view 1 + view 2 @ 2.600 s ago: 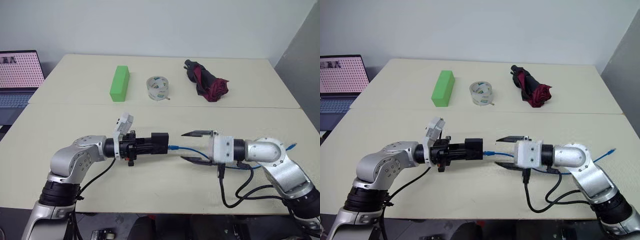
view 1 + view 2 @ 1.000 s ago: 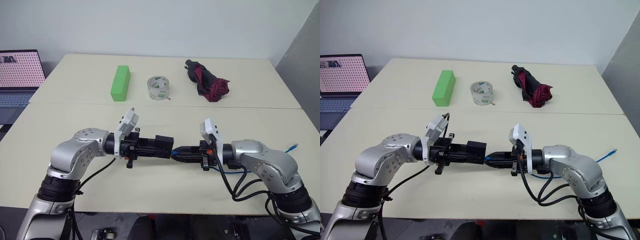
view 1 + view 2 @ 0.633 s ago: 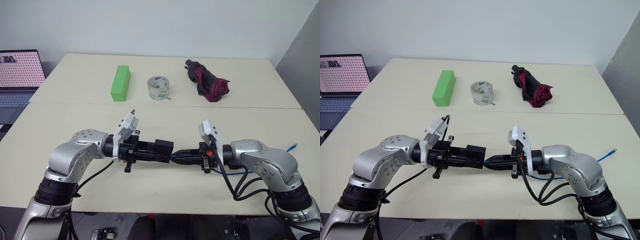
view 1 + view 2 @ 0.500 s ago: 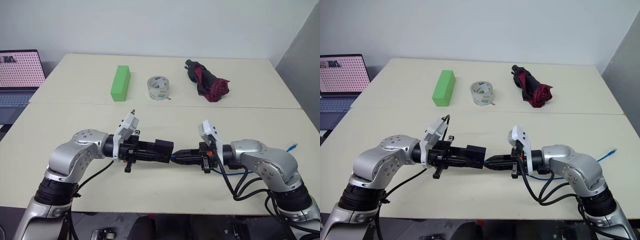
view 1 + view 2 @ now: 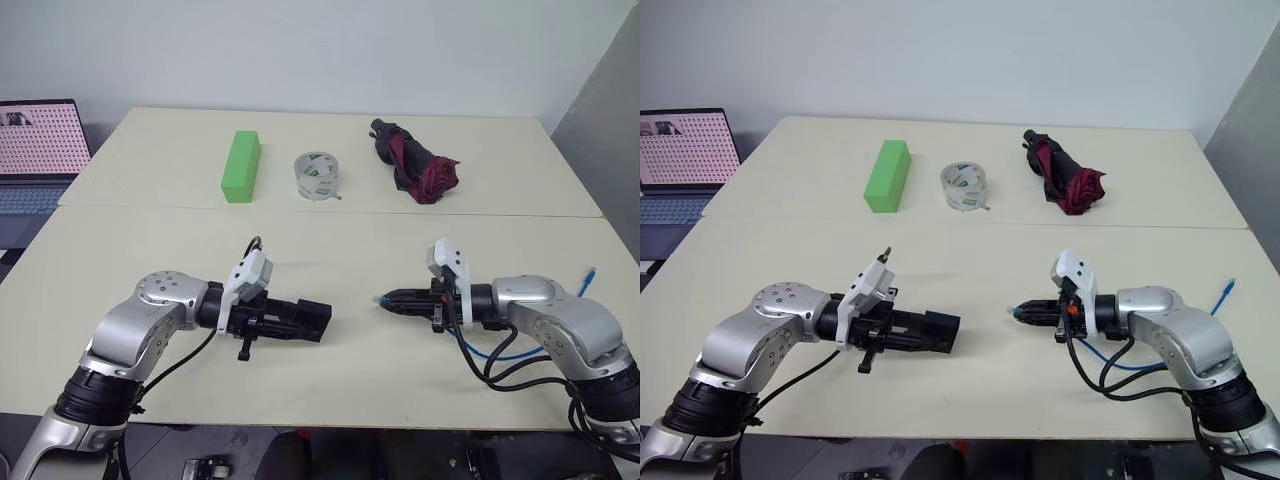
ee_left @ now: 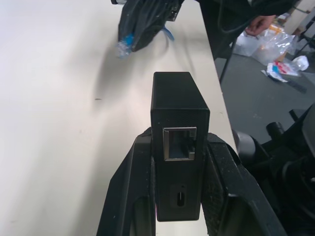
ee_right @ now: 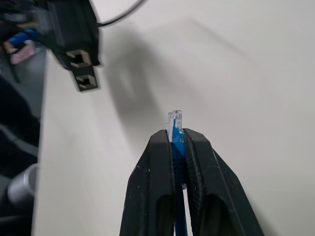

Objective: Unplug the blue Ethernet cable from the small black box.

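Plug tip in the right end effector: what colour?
Clear plug on blue cable; right wrist view.

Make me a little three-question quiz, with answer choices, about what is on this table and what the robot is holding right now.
1. Where is the roll of clear tape?
A. Between the green block and the folded umbrella
B. On the laptop
C. Under the right gripper

2. What colour is the cable?
A. Red
B. Blue
C. Yellow

3. What is the state of the small black box's port?
A. Plugged in
B. Taped over
C. Empty

Answers:
1. A: the green block is on one side, the folded umbrella on the other.
2. B: the right gripper pinches its plug.
3. C: the small black box sits in the left gripper, apart from the plug.
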`<state>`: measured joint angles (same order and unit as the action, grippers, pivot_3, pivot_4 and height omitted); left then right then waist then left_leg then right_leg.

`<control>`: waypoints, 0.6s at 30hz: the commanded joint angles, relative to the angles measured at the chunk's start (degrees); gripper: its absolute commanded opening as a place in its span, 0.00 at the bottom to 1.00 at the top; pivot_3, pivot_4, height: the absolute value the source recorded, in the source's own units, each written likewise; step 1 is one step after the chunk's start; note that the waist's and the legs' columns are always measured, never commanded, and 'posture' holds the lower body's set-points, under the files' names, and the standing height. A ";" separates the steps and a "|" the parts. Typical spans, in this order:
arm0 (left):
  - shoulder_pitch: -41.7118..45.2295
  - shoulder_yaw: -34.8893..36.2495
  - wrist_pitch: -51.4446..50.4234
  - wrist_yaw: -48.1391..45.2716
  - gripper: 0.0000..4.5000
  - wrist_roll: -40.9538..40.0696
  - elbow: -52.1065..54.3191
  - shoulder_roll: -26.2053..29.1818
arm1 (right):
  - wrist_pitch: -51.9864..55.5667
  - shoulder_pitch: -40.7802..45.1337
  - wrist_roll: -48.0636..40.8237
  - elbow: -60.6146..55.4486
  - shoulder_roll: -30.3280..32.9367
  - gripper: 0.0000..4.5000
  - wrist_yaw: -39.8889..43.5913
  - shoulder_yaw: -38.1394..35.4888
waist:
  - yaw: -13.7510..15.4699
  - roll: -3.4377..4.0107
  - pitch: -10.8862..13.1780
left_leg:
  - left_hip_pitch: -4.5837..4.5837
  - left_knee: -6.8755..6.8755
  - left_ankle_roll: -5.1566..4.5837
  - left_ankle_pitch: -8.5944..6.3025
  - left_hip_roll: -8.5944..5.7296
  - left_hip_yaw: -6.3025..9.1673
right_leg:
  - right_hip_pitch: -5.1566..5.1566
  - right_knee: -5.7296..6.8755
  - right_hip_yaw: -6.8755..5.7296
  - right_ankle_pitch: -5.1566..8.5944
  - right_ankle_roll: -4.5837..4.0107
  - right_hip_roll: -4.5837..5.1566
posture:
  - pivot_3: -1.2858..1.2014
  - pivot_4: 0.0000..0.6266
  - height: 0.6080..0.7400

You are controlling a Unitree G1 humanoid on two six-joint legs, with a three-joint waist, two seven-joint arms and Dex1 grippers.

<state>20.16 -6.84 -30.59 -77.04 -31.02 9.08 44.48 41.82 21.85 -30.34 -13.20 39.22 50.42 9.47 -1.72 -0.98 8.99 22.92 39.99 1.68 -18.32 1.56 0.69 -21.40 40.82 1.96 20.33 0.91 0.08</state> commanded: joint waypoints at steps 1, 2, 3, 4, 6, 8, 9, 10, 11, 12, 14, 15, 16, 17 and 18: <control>0.32 1.87 1.23 2.19 0.17 0.21 -0.43 -1.26 | -8.54 2.56 9.31 8.72 -2.47 0.01 -7.73 -1.24 | -0.01 0.01 0.01 | 0.00 0.00 0.00 0.00 0.00 -0.01 | -0.01 0.01 0.01 0.00 0.00 0.00 | 0.52 0.24 1.00; 0.52 1.95 1.40 2.82 0.17 0.38 -0.75 -1.67 | -10.53 3.53 12.15 11.70 -3.14 0.01 -10.06 -0.76 | -0.03 0.00 0.00 | 0.00 0.00 0.01 0.00 0.00 -0.03 | -0.02 0.03 0.02 0.00 0.00 0.00 | 0.52 0.24 1.00; 0.76 1.93 1.80 3.59 0.17 0.82 -1.11 -2.18 | -13.04 4.78 15.48 15.51 -3.97 0.01 -13.25 -0.52 | -0.06 0.02 0.01 | -0.02 0.01 0.01 0.01 0.01 -0.03 | -0.03 0.06 0.02 0.00 0.00 -0.01 | 0.52 0.24 1.00; 0.99 1.94 2.19 4.42 0.17 1.28 -1.47 -2.78 | -14.90 5.98 17.79 19.08 -4.90 0.01 -15.93 -0.85 | -0.09 0.02 0.01 | -0.01 0.01 0.04 0.03 0.01 -0.08 | -0.07 0.07 0.06 0.00 0.00 -0.01 | 0.52 0.24 1.00; 1.35 2.01 2.91 5.98 0.17 2.02 -2.06 -3.80 | -18.46 7.93 21.33 24.91 -5.97 0.01 -19.41 -1.31 | -0.11 0.02 0.01 | -0.01 0.00 0.19 0.11 0.02 -0.11 | -0.09 0.08 0.07 0.00 0.00 -0.01 | 0.52 0.24 1.00; 1.54 2.35 3.67 8.01 0.17 2.81 -2.78 -4.93 | -21.04 9.07 23.16 28.25 -6.13 0.16 -20.36 -1.65 | -0.12 0.03 0.01 | 0.00 -0.02 0.20 0.11 0.03 -0.16 | -0.11 0.08 0.09 0.00 0.00 -0.01 | 0.52 0.24 1.00; 1.61 2.56 4.06 9.09 0.17 3.22 -3.23 -5.49 | -21.86 9.32 23.56 28.94 -6.07 0.21 -20.12 -1.87 | -0.04 0.02 0.01 | 0.00 -0.03 0.20 0.11 0.03 -0.20 | -0.13 0.08 0.12 0.00 0.00 -0.01 | 0.52 0.24 1.00; 1.65 2.79 4.57 10.15 0.17 3.67 -3.70 -6.01 | -22.22 9.41 23.54 29.06 -6.03 0.24 -19.61 -2.18 | 0.03 0.02 0.01 | 0.00 -0.03 0.20 0.12 0.03 -0.21 | -0.12 0.07 0.13 0.00 0.00 0.00 | 0.52 0.24 1.00; 1.67 3.08 5.26 11.53 0.17 4.30 -4.32 -6.64 | -22.25 9.31 23.22 28.43 -5.83 0.31 -18.70 -2.57 | 0.04 0.02 0.01 | 0.00 -0.02 0.20 0.12 0.03 -0.21 | -0.12 0.07 0.13 0.00 0.00 0.00 | 0.52 0.24 1.00; 1.65 3.34 5.76 12.75 0.17 4.86 -4.81 -7.19 | -22.42 9.10 23.03 27.54 -5.42 0.35 -17.85 -2.90 | 0.02 0.02 0.01 | 0.00 -0.02 0.20 0.12 0.03 -0.22 | -0.11 0.06 0.14 0.00 0.00 0.01 | 0.52 0.24 1.00; 1.32 4.26 7.09 15.43 0.17 5.80 -5.60 -8.44 | -20.98 7.97 21.40 23.30 -3.54 0.45 -14.61 -3.87 | 0.02 0.02 0.01 | 0.00 -0.02 0.20 0.12 0.03 -0.25 | -0.12 0.08 0.17 0.00 0.00 0.01 | 0.52 0.24 1.00; 1.01 4.89 8.02 17.23 0.17 6.47 -6.02 -9.17 | -19.85 7.18 20.44 20.38 -2.22 0.48 -12.87 -4.54 | -0.01 0.02 0.01 | 0.01 -0.02 0.20 0.11 0.04 -0.24 | -0.13 0.08 0.16 0.00 0.00 0.01 | 0.52 0.24 1.00; 0.76 5.49 8.93 19.21 0.17 7.28 -6.55 -9.87 | -18.83 6.47 19.54 17.73 -1.04 0.55 -11.32 -5.11 | 0.03 0.11 0.05 | 0.01 -0.02 0.20 0.11 0.06 -0.25 | -0.12 0.08 0.15 0.00 0.00 0.00 | 0.52 0.24 1.00; 0.47 6.06 10.08 21.56 0.17 8.46 -7.39 -10.69 | -16.97 5.51 17.55 14.26 0.22 0.60 -9.06 -5.82 | 0.08 0.11 0.06 | 0.02 -0.02 0.20 0.11 0.04 -0.27 | -0.13 0.07 0.19 0.00 0.00 0.01 | 0.52 0.24 1.00; 0.28 6.41 10.90 23.12 0.17 9.28 -7.98 -11.24 | -15.57 4.83 16.19 11.86 1.01 0.67 -7.52 -6.33 | 0.08 0.10 0.06 | 0.02 -0.02 0.20 0.11 0.05 -0.26 | -0.13 0.06 0.17 0.00 0.00 0.02 | 0.52 0.24 1.00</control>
<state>20.53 -2.65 -22.18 -57.29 -23.34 1.39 33.77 24.20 27.01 -10.92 5.01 38.57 39.57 5.69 -1.64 -0.88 9.05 22.95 39.96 1.87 -18.21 1.62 0.44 -21.53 40.87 2.11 20.33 0.91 0.10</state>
